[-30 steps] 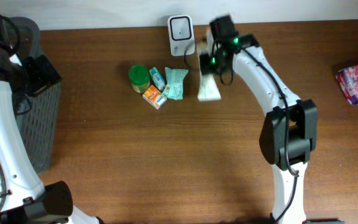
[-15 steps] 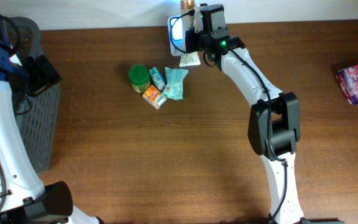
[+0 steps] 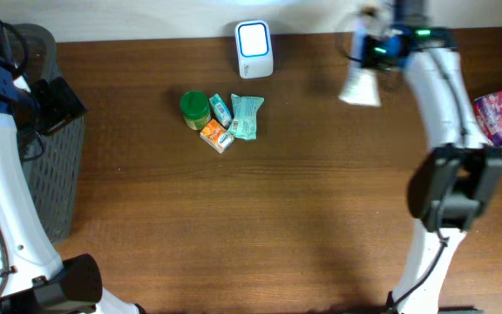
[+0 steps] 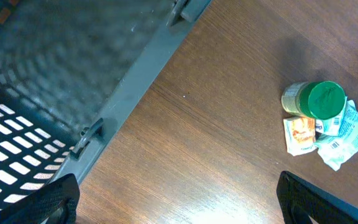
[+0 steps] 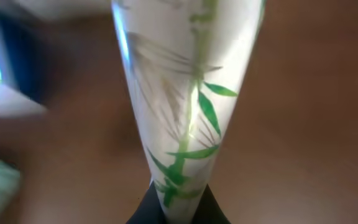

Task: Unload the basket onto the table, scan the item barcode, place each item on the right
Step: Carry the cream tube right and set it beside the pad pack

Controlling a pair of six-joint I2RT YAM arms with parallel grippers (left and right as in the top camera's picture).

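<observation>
Overhead, the right gripper [image 3: 371, 56] clamps a packet [image 3: 359, 89] well off at the scanner's [image 3: 254, 49] three o'clock, the pile [image 3: 220, 118] lies at seven, the left gripper [image 4: 179, 208] gapes empty: scanning seems finished.

A dark brown wooden table [image 3: 234, 227] stands against a white wall [image 3: 146, 17].

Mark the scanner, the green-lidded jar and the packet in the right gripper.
scanner [image 3: 254, 41]: overhead view, its lit screen.
jar [image 4: 325, 99]: left wrist view, its green lid.
packet [image 5: 179, 93]: right wrist view, its leaf-printed face.
</observation>
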